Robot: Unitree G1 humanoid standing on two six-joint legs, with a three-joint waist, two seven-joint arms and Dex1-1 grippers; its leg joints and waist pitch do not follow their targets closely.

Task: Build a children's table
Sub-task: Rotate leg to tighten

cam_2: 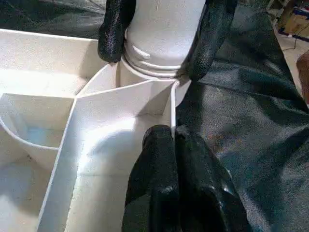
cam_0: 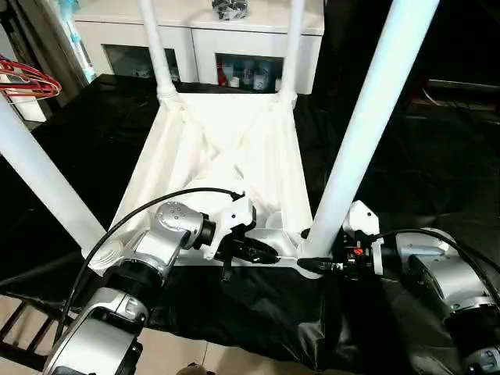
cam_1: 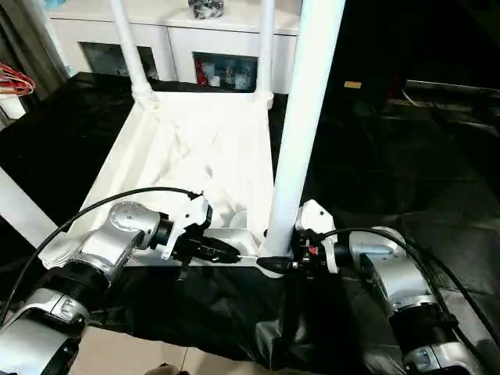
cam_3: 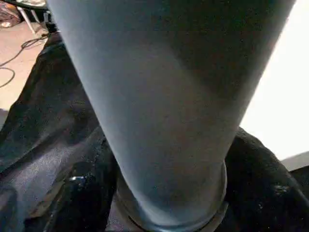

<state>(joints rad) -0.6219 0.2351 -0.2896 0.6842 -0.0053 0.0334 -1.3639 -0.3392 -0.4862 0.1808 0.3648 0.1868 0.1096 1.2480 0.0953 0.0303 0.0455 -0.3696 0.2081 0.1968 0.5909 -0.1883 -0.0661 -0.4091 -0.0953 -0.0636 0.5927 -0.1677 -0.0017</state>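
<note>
1. Black-draped desk (cam_0: pixel 437 164) carries the white plastic children's table (cam_0: pixel 226 148) upside down, long axis running away from the robot, legs pointing up.
2. Right tool (cam_2: pixel 159 43) clasps the near-right white tapered leg (cam_0: pixel 367 125) at its socket.
3. Left tool (cam_2: pixel 175 145), fingers together, pinches a rib.

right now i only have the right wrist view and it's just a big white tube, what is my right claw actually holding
Observer: The right claw has its black fingers on either side of the near right leg, right at the base where it enters the corner socket of the upside-down table top.
Operator: where's the left claw
Observer: The left claw rests on the near edge of the table top, beside that same corner.
Operator: how many legs are in
Observer: Four stand up: two far ones by the white cabinet, the near left leg, and yours.
Operator: is mine straight
Observer: From the head views it leans slightly, away from the table's middle toward the right.
</note>
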